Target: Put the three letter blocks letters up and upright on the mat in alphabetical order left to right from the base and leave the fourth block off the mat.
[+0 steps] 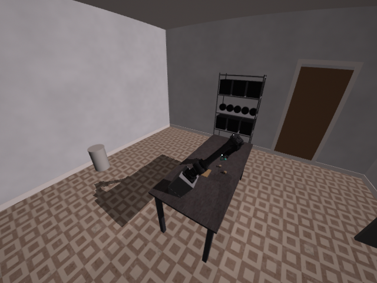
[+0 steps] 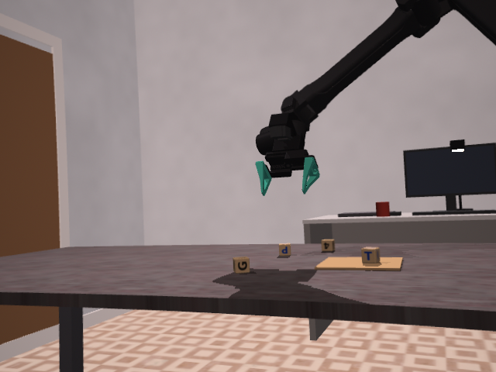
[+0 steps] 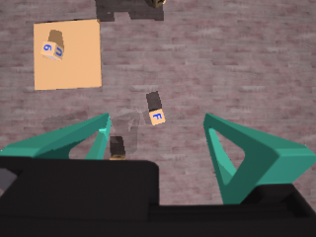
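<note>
My gripper (image 2: 284,193) (image 3: 157,118) (image 1: 223,157) is open and empty, and hangs high above the dark table (image 2: 120,272). The orange mat (image 2: 344,264) (image 3: 79,69) (image 1: 207,173) lies flat. On it stands a block (image 2: 370,255) (image 3: 52,45) with a T on its side and a 6 showing in the wrist view. Straight below my fingers is a block (image 3: 156,110) (image 2: 284,249) with an F facing the wrist camera. A block with a G on its side (image 2: 241,265) stands off the mat. Another block (image 2: 327,245) (image 3: 118,147) lies beyond, partly hidden by the black body of my gripper.
My arm's shadow (image 2: 272,282) falls on the table between the G block and the mat. The robot's base box (image 1: 182,186) sits at one end of the table. A desk with a monitor (image 2: 448,170) and a red cup (image 2: 382,208) stands behind.
</note>
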